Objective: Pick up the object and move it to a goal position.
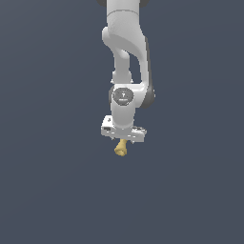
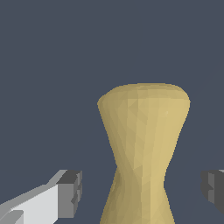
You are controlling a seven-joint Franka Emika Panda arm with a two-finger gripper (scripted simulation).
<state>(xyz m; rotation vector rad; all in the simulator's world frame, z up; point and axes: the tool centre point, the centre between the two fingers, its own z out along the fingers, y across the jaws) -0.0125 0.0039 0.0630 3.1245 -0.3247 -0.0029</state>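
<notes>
1. Object (image 1: 120,148): one small pale tan-yellow piece, narrow at the waist and flaring to a broad rounded end. In the exterior view it sits directly under the gripper, flared end pointing down and slightly toward the exterior view's left.
2. Object, wrist view (image 2: 143,153): fills the centre between the two fingertips, with clear gaps on both sides; no pad touches it there.
3. Gripper (image 1: 123,140): white, pointing downward, jaws spread wider than the object's waist. Dark grey fingertips (image 2: 70,192) flank the piece, apart from it.
4. Arm (image 1: 125,47): white Franka Panda, descending from the top edge of the exterior view, wrist joint just above the gripper.
5. Surface (image 1: 47,190): plain dark slate-blue throughout. Whether the object rests on it or hangs clear cannot be told.
</notes>
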